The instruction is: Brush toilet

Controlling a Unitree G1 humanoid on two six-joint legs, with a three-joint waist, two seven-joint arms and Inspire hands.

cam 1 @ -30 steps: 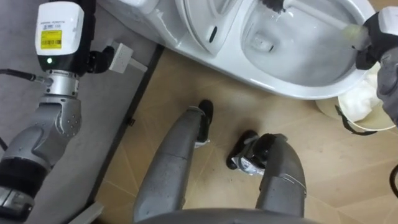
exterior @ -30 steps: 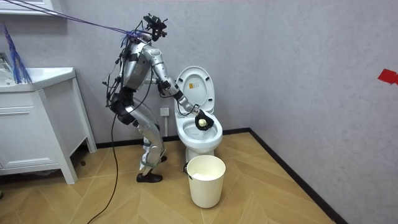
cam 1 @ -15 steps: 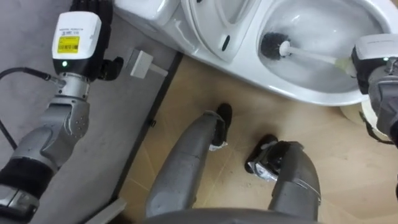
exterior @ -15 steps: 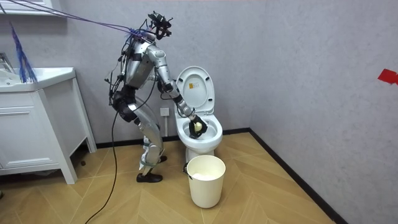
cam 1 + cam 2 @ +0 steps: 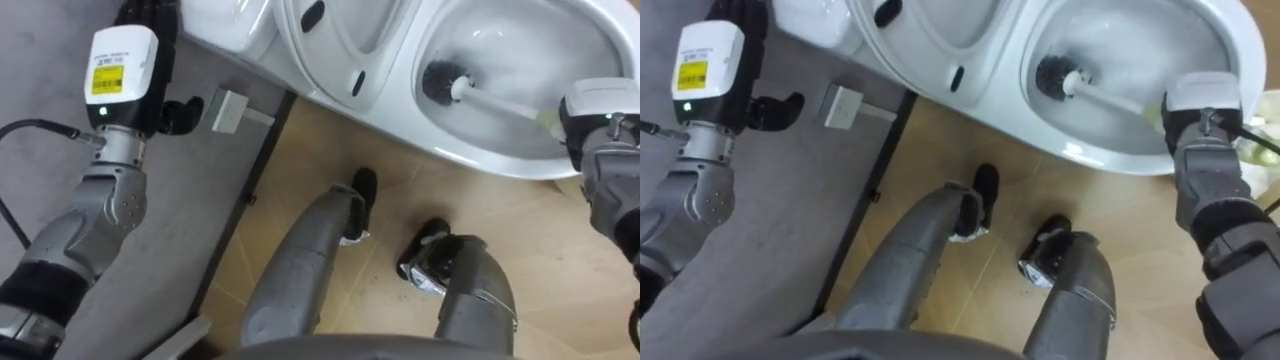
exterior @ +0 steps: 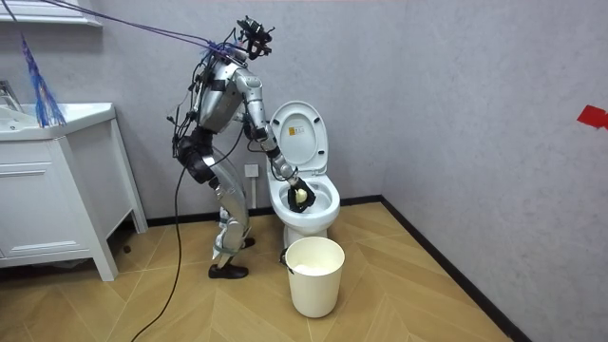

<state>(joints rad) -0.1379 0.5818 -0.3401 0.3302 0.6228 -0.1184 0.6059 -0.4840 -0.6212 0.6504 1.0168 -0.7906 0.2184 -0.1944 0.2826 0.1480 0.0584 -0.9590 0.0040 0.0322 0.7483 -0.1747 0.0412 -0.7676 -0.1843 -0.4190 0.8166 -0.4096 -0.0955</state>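
Inside the glossy white bowl (image 5: 482, 158) lies a round black-bristled brush (image 5: 437, 82), right hand (image 5: 598, 128) fingers clasping its handle.

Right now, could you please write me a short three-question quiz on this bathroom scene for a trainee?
1. True or false: the toilet lid is shut down over the seat.
2. Where is the bristle head of the toilet brush? A) in a waste bin; B) inside the toilet bowl; C) lying on the floor.
3. Short answer: which of the robot's hands holds the brush's handle?

Key: 1 false, it stands raised; 2 B; 3 the right hand, at the bowl's rim.
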